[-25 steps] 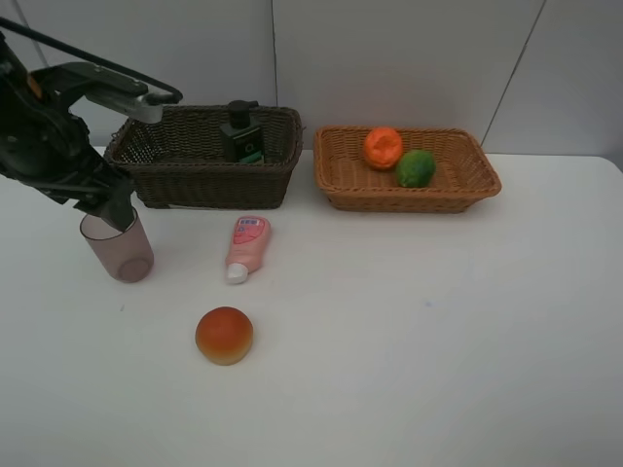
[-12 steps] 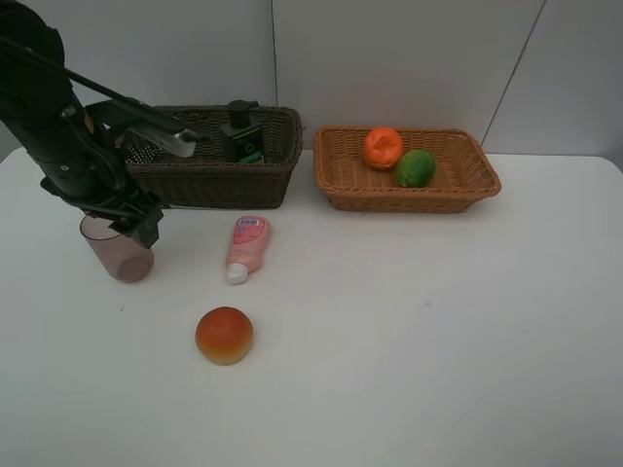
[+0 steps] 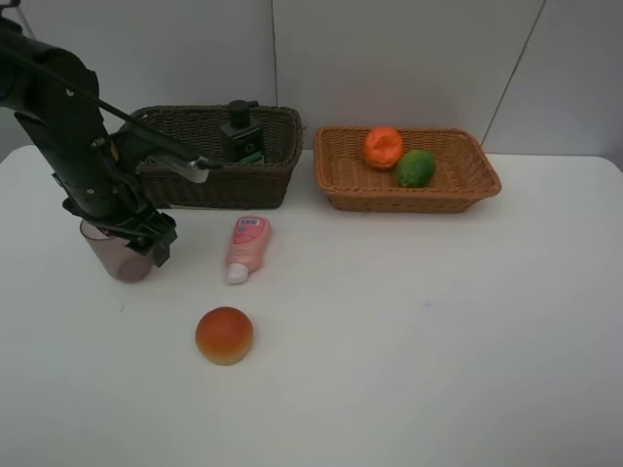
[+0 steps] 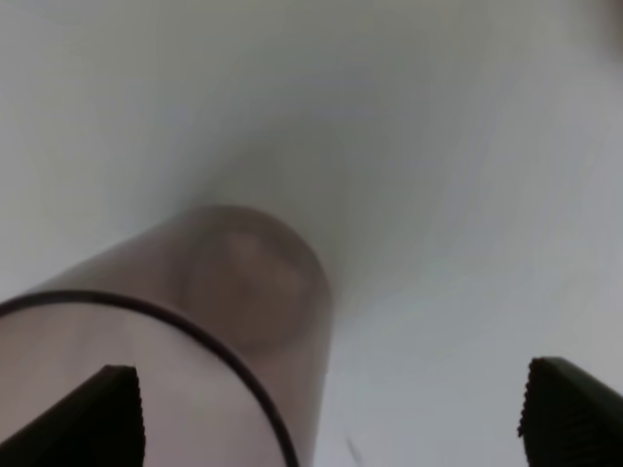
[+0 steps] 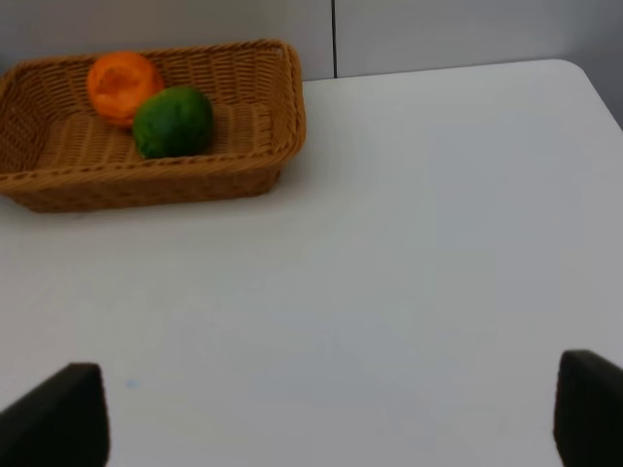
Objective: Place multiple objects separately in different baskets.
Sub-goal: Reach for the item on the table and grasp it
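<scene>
High cam: the left pincer (image 3: 151,243) is right down at the mauve cup (image 3: 107,258). The cup stands upright on the counter (image 3: 438,341) just in front of the dark basket (image 3: 209,185), long axis straight up. It's half hidden behind the arm and pokes out on the arm's outer side. The right arm isn't in shot, so left is clearly the nearer one.

Left wrist cam: the pincer is spread wide and gripping nothing. One fingertip (image 4: 107,418) sits over the cup's open mouth and the other is outside, over bare counter. The cup's near wall falls roughly between them. To me that looks lined up to pinch the wall, one finger in and one out, rather than wrap the whole cup.

Right wrist cam: the right pincer (image 5: 321,413) is spread too and empty, over bare counter. The tan basket (image 5: 146,185) with the orange (image 5: 125,86) and lime (image 5: 173,121) is well off from it
</scene>
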You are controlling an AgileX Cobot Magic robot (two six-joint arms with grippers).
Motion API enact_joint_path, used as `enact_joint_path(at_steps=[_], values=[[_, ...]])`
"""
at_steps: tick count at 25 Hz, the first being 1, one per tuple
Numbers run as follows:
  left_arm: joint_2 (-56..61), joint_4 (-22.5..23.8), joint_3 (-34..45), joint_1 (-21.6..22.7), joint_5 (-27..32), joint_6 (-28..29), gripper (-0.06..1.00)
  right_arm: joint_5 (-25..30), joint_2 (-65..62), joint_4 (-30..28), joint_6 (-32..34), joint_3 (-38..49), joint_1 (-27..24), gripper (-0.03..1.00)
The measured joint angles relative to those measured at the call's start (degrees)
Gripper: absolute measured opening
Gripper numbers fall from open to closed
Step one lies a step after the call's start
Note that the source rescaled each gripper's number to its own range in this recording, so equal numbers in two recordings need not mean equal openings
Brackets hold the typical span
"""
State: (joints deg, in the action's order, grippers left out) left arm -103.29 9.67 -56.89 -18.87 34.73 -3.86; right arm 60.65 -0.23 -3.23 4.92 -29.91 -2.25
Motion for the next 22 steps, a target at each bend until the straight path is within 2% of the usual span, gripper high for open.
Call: enact_joint_path(at_steps=[13,15,17,18,22], values=[[-4.30,0.11,1.21,0.00,-5.17,0.04,1.00,0.00,0.00,0.00,0.00,0.00,0.00,0.98],[-4.90,0.11,1.21,0.00,-5.46,0.04,0.97,0.00,0.00,0.00,0.00,0.00,0.00,0.98],[-5.33,0.11,1.21,0.00,-5.60,0.04,0.86,0.00,0.00,0.00,0.00,0.00,0.00,0.98],[-5.39,0.11,1.21,0.00,-5.63,0.04,0.75,0.00,0.00,0.00,0.00,0.00,0.00,0.98],[-5.39,0.11,1.21,0.00,-5.70,0.04,0.20,0.00,0.00,0.00,0.00,0.00,0.00,0.98]])
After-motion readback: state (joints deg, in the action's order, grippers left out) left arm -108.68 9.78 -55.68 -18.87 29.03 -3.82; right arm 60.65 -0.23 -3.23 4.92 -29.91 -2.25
